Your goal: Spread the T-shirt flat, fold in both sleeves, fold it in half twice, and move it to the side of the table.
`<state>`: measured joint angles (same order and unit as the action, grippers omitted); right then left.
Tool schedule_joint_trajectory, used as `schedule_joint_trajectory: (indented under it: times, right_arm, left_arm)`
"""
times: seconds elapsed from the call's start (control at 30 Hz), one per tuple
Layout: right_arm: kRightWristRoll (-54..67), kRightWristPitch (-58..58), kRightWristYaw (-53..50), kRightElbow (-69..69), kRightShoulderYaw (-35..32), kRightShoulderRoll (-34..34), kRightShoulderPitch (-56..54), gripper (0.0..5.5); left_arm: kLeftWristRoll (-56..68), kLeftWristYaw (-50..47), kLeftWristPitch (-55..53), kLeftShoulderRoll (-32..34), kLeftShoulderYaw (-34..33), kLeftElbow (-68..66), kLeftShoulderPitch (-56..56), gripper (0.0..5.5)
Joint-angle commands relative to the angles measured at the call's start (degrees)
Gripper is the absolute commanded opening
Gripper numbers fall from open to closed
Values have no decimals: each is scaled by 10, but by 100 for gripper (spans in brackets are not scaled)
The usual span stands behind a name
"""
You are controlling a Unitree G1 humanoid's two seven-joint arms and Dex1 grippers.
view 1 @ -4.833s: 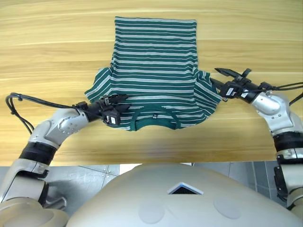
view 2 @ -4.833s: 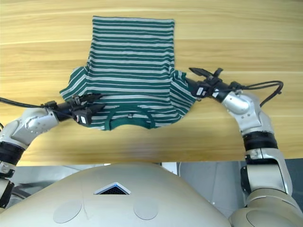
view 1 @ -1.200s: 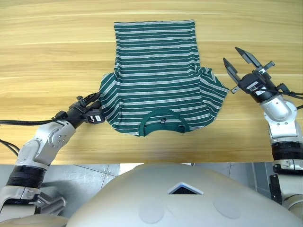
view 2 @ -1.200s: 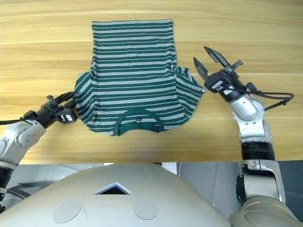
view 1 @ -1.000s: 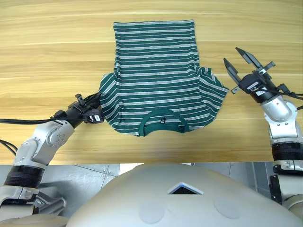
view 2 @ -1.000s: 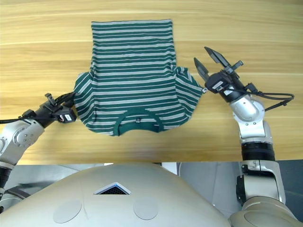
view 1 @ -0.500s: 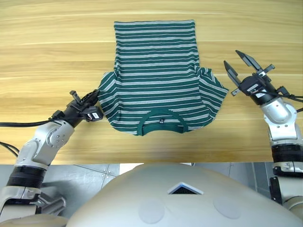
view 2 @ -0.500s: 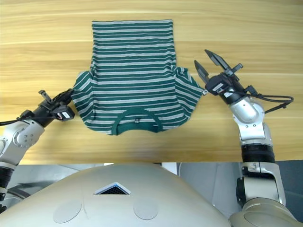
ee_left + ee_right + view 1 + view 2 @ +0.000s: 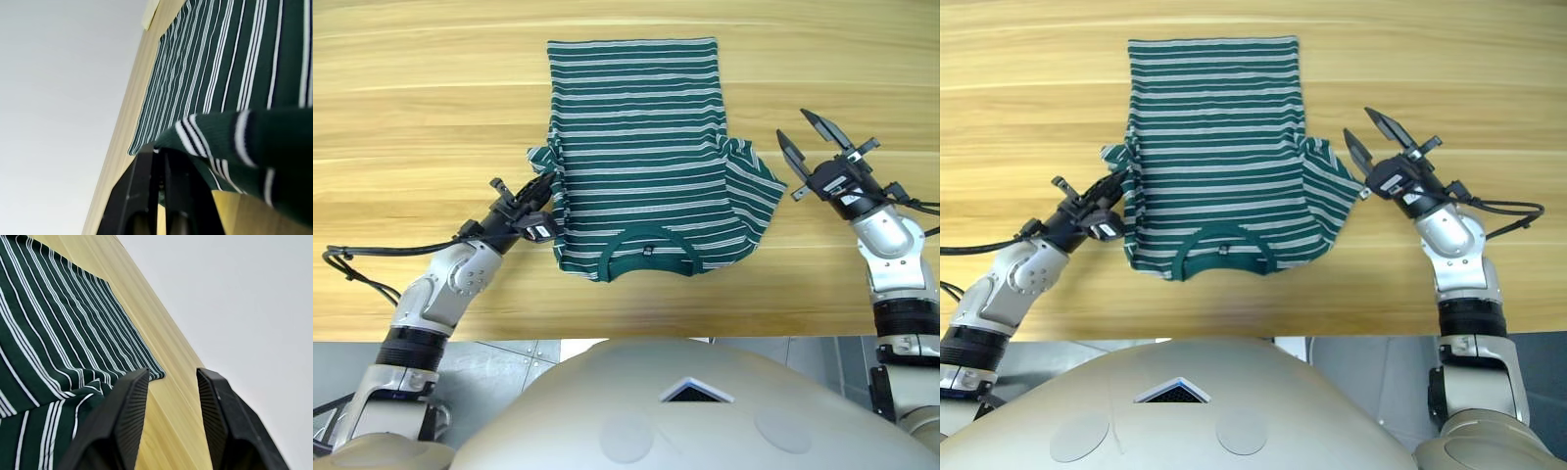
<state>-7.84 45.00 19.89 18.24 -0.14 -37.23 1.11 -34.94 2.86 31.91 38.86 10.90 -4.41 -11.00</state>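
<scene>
1. While the shirt [image 9: 636,127] lies on the table [image 9: 421,98] with its collar [image 9: 649,264] at the robot's side, the hem lies straight and flat on the far side of the collar.
2. Left of the collar, the left gripper [image 9: 540,193] is clamped on the edge of the left sleeve [image 9: 541,159].
3. That sleeve is bunched up and drawn in against the shirt's body, a little farther out than the collar.
4. From the left wrist, the fingers [image 9: 142,191] stand almost together with striped cloth caught at their tips. A humped fold of sleeve rises just beyond them.
5. Right of the collar and a little farther out, the right gripper [image 9: 793,124] sits just beside the right sleeve [image 9: 754,181]. Its jaws are spread wide and grasp nothing.
6. The right sleeve lies spread outward from the collar, slightly rumpled.
7. From the right wrist, bare table and the hem's striped corner show between its two fingers [image 9: 122,416].
</scene>
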Motion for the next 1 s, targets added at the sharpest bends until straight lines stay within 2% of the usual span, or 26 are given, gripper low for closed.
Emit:
schedule_joint_trajectory:
  times: [0.03,0.3,0.5,0.83,1.0]
  right_arm:
    - [-4,4,-2,11,1,7,-17,178]
    - [-3,5,-1,13,-1,7,-20,178]
    - [-5,5,2,15,3,7,-27,178]
    - [-5,5,5,14,1,0,-27,178]
    - [-40,-4,3,1,-14,-37,3,178]
  left_arm:
    - [-20,0,13,-10,20,-16,31,0]
    - [-7,57,56,-28,98,-56,46,0]
    - [47,96,79,-34,122,-82,47,109]
    - [94,106,66,-42,106,-103,42,287]
    - [78,105,63,-16,101,-111,11,287]
